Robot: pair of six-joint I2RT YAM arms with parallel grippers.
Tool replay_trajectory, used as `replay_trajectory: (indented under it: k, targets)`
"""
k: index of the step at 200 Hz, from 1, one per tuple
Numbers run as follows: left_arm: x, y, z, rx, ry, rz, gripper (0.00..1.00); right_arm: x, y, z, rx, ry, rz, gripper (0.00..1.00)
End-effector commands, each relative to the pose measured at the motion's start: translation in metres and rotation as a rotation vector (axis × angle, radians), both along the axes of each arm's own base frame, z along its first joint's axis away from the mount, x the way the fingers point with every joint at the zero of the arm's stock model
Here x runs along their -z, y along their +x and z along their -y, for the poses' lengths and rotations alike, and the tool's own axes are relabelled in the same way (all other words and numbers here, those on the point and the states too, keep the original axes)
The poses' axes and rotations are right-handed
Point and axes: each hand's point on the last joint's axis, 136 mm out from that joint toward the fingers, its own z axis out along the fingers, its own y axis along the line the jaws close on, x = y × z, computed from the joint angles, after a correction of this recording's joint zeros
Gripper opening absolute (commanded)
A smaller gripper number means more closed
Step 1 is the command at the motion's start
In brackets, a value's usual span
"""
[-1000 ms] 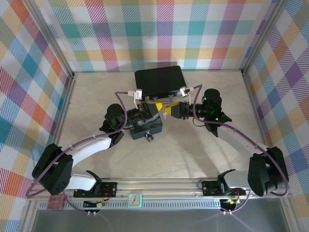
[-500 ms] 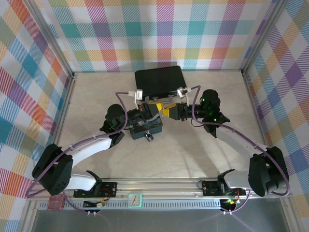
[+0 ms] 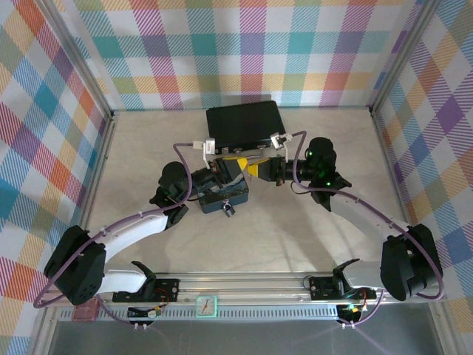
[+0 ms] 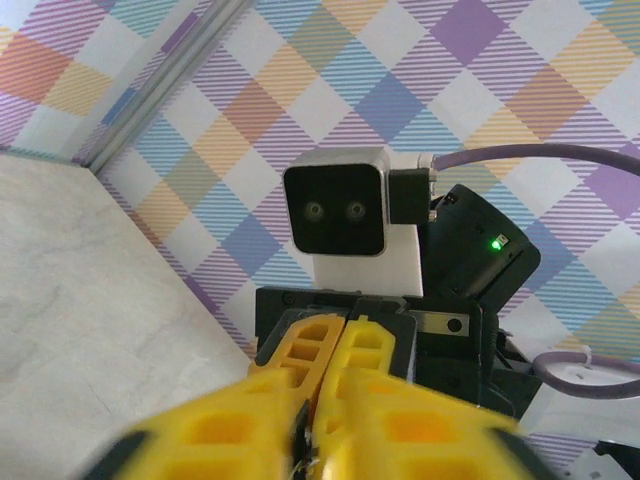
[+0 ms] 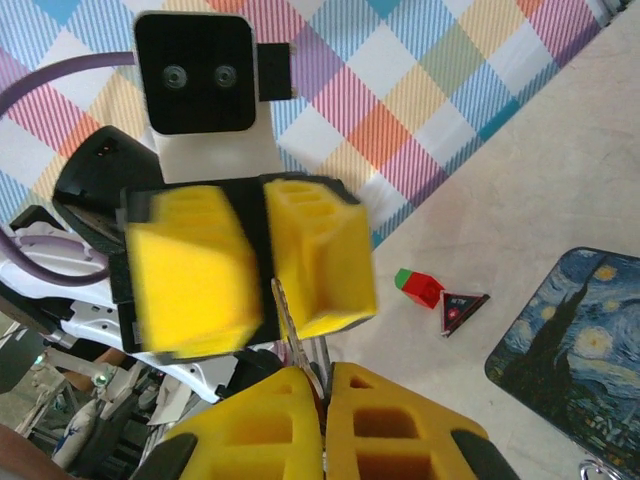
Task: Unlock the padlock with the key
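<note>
Since a second earlier, the right gripper (image 5: 322, 395) had pressed shut on the key (image 5: 295, 335), and the left gripper (image 5: 259, 280) had parted to let go. The padlock (image 3: 229, 211) hung untouched at the front of the blue box (image 5: 568, 330); inserting and turning the key remained.

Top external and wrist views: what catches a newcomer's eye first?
Mid-table, beside the blue starry-night box, the yellow-fingered left hand and right hand meet tip to tip. The right hand is shut on the thin silvery key, while the left hand's fingers stand slightly apart.
</note>
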Motion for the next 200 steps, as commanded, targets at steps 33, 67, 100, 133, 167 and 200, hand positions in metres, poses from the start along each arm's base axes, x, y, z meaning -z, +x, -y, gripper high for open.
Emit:
replay_trajectory:
  k: [33, 67, 100, 133, 167, 200]
  targets:
    - [0.016, 0.016, -0.049, -0.274, 0.143, -0.058, 0.98, 0.009, 0.003, 0.01, 0.089, -0.094, 0.016, 0.0]
    - [0.068, 0.008, -0.077, -0.359, 0.368, -0.222, 0.94, 0.053, 0.011, 0.025, 0.22, -0.255, -0.087, 0.0]
    - [0.126, -0.013, -0.088, -0.37, 0.48, -0.408, 0.82, 0.101, 0.004, 0.043, 0.337, -0.441, -0.16, 0.0]
    - [0.165, -0.029, -0.093, -0.45, 0.609, -0.441, 0.78, 0.132, -0.009, 0.055, 0.381, -0.519, -0.227, 0.0]
    - [0.198, -0.032, -0.084, -0.51, 0.682, -0.457, 0.74, 0.143, -0.014, 0.059, 0.407, -0.542, -0.222, 0.0]
    - [0.215, -0.024, -0.068, -0.591, 0.677, -0.471, 0.74, 0.148, -0.013, 0.06, 0.431, -0.516, -0.213, 0.0]
